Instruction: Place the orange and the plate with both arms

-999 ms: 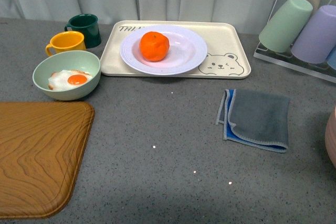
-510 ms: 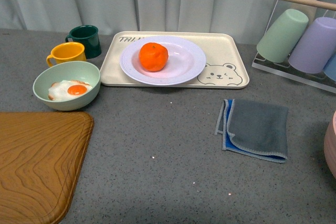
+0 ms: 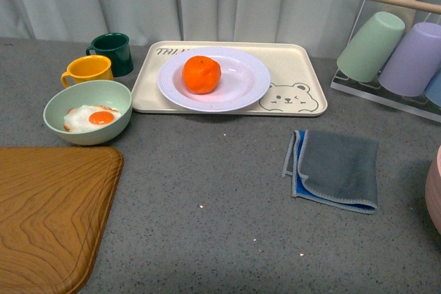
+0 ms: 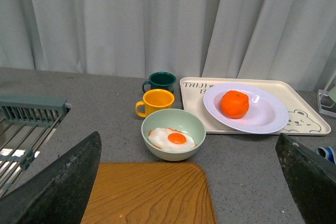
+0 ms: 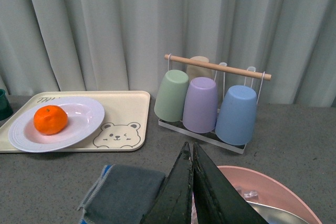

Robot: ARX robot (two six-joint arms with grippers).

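Observation:
The orange (image 3: pixel 201 74) lies on the left part of the white plate (image 3: pixel 241 82), which rests on the cream bear-printed tray (image 3: pixel 296 101) at the back of the table. Both also show in the left wrist view, orange (image 4: pixel 234 104) and plate (image 4: pixel 265 116), and in the right wrist view, orange (image 5: pixel 50 119) and plate (image 5: pixel 79 124). Neither arm shows in the front view. My left gripper (image 4: pixel 189 182) is open and empty, held back above the wooden board. My right gripper (image 5: pixel 191 153) is shut and empty, above the table's right side.
A pale green bowl (image 3: pixel 87 111) with a fried egg, a yellow mug (image 3: pixel 89 70) and a dark green mug (image 3: pixel 111 52) stand at the left. A wooden board (image 3: pixel 48 211) lies front left, a grey cloth (image 3: pixel 335 170) at right, a cup rack (image 3: pixel 396 49) back right, a pink basin (image 5: pixel 273 192) near right.
The front view shifted slightly between one second ago and half a second ago; since then nothing has moved. The orange stays on the plate.

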